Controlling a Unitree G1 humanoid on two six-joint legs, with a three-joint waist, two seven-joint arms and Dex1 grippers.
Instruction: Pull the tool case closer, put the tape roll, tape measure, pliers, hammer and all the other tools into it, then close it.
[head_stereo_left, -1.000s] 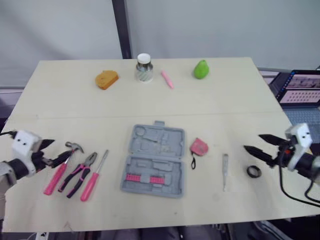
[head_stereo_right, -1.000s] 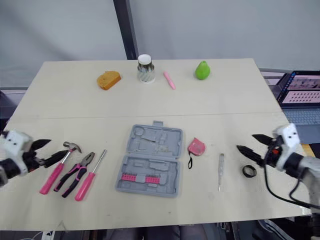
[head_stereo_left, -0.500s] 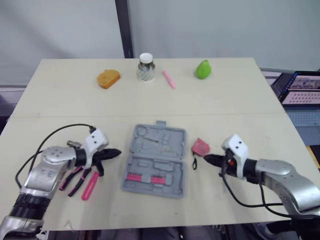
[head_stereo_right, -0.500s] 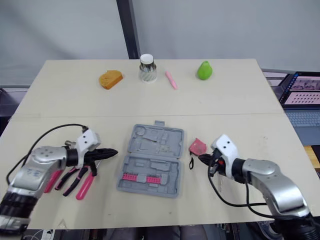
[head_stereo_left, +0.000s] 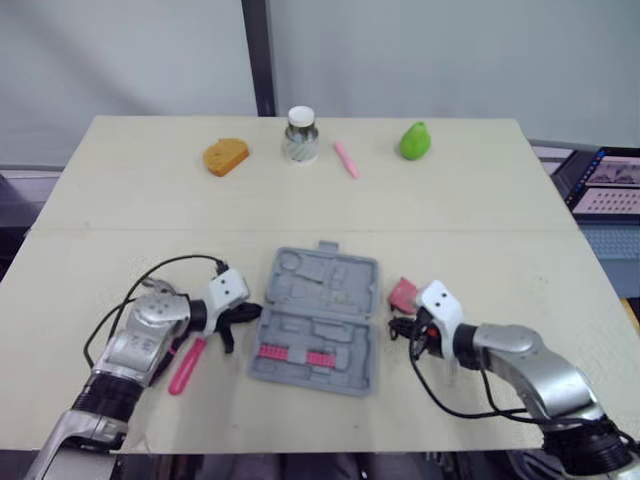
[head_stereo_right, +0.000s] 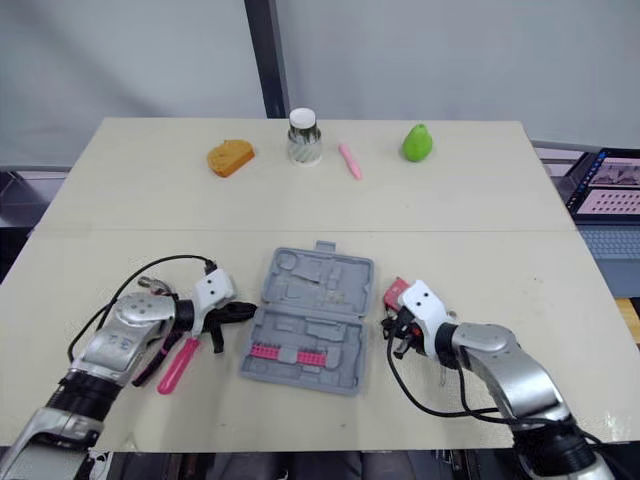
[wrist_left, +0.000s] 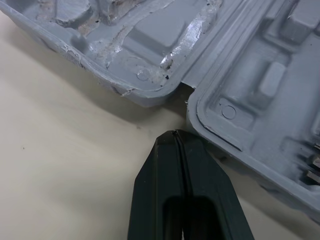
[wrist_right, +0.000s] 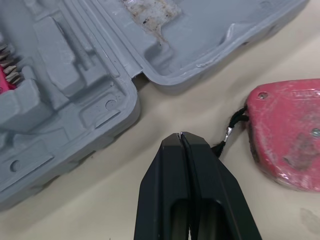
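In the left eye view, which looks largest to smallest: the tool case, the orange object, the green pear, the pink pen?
1. tool case, clearly largest.
2-3. orange object and green pear look alike; I cannot rank them.
4. pink pen, smallest.

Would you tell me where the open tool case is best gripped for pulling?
I'd grip the tool case by its side rims at the hinge, left gripper from the left, right gripper from the right: lying open and flat, it offers only thin raised edges.

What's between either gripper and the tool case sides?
Nothing visible. Left gripper and right gripper, both shut, face the tool case sides across bare table; tape measure lies beside the right one, not between.
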